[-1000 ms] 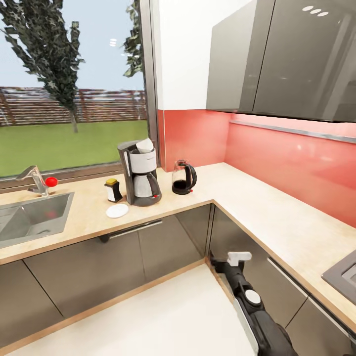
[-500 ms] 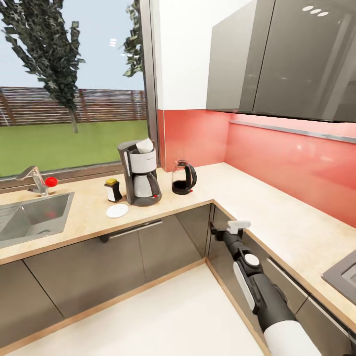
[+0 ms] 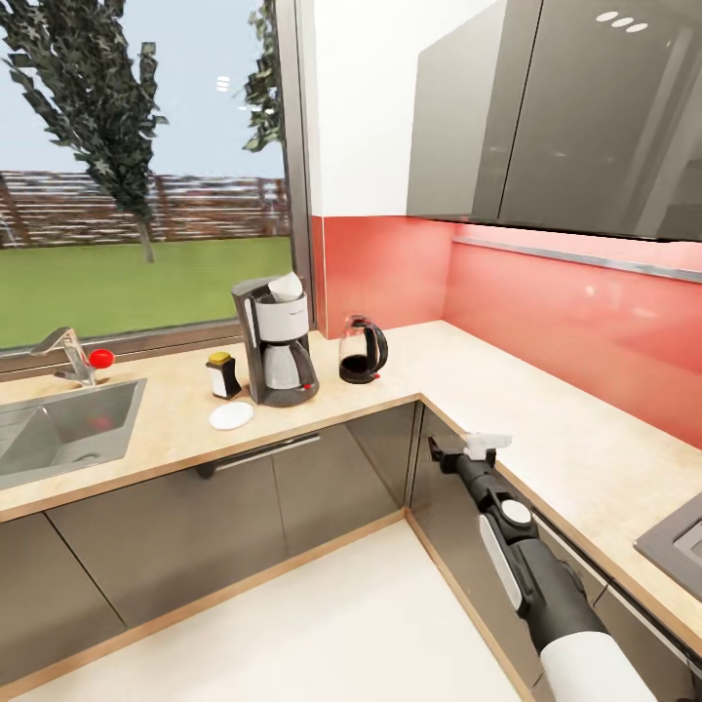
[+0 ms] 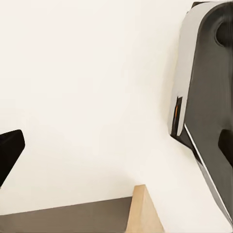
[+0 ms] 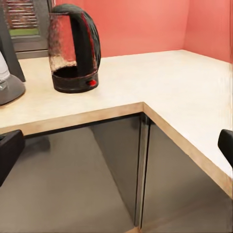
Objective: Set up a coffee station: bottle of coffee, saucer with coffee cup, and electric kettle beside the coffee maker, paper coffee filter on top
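Already laid out on the L-shaped countertop: most of the coffee station.

Leftmost is the sink with its faucet; then the bottle of coffee and the white saucer, both just left of the coffee maker, which carries a paper coffee filter on top. The electric kettle stands just right of it. Farther right and nearer, the right gripper hangs by the counter's inner corner, fingers apart. The left gripper's finger state I cannot tell.
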`<state>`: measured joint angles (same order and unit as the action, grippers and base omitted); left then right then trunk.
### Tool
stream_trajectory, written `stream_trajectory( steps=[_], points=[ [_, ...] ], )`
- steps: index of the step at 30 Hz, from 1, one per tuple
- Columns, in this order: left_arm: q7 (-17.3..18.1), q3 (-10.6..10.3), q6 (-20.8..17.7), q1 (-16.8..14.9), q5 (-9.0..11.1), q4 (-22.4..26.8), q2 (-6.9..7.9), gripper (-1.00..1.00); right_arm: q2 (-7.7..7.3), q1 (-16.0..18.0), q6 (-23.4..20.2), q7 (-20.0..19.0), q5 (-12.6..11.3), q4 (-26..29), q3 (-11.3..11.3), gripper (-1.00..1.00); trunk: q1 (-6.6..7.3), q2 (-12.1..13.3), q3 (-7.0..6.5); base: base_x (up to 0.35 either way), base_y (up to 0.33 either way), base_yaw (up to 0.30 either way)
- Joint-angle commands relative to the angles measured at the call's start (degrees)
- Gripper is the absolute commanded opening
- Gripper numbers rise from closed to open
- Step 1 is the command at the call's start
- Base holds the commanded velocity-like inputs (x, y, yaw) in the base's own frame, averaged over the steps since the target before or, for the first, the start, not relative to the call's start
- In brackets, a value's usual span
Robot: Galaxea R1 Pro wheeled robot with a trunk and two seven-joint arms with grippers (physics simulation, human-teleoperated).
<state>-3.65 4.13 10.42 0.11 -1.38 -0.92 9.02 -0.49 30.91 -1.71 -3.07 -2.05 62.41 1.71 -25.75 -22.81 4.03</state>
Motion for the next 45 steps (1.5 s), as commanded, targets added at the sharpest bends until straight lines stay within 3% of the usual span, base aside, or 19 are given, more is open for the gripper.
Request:
stream_trajectory(
  steps=[1, 5, 10, 15, 16, 26, 34, 45],
  points=[
    [0.3, 0.1, 0.6, 0.3, -0.5, 0.0, 0.01, 1.00, -0.37, 0.0, -0.2, -0.4, -0.2, 0.1, -0.3, 1.00, -0.04, -0.1, 0.11, 0.000, 0.000, 0.000],
    [1.6, -1.2, 1.9, 1.1, -1.8, 1.0, -0.13, 1.00, -1.67, 0.0, -0.4, -1.7, -0.3, 0.6, -0.9, 1.00, -0.04, -0.1, 0.11, 0.000, 0.000, 0.000],
    [3.2, -1.1, 3.5, 1.1, -3.4, 2.7, -0.64, 1.00, -3.25, 0.0, -0.6, -3.3, -0.3, 2.2, -0.8, 1.00, -0.04, -0.1, 0.11, 0.000, 0.000, 0.000],
    [4.8, -0.8, 5.1, 1.0, -5.0, 4.3, -1.16, 1.00, -3.35, 0.0, -0.7, -4.9, -0.4, 3.3, -1.1, 1.00, -0.04, -0.1, 0.20, 0.000, 0.000, 0.056],
    [11.6, -0.7, 12.2, 1.0, -5.3, 10.7, -1.20, 1.00, -3.36, 0.0, -0.8, -18.9, -0.3, 3.4, -1.1, 1.00, -0.04, -0.1, 0.25, 0.000, 0.000, 0.141],
    [11.5, -0.6, 12.1, 1.1, -5.0, 10.8, -1.20, 1.00, -3.38, 0.0, -2.3, -18.9, -0.2, 3.8, -1.2, 1.00, -0.04, -0.1, 0.87, 0.000, 0.000, 0.171],
    [11.5, -0.6, 12.1, 1.1, -3.7, 10.5, -0.89, 1.00, -3.38, 0.0, -2.4, -18.9, -0.2, 3.9, -1.3, 1.00, -0.04, -0.1, 1.39, 0.014, -0.001, 0.181],
    [11.1, -0.7, 12.1, 1.2, -3.0, 10.4, -0.79, 1.00, -3.47, 0.0, -2.4, -18.9, -0.2, 3.9, -1.3, 1.00, -0.04, -0.1, 2.11, 0.193, -0.120, 0.181]
  ],
)
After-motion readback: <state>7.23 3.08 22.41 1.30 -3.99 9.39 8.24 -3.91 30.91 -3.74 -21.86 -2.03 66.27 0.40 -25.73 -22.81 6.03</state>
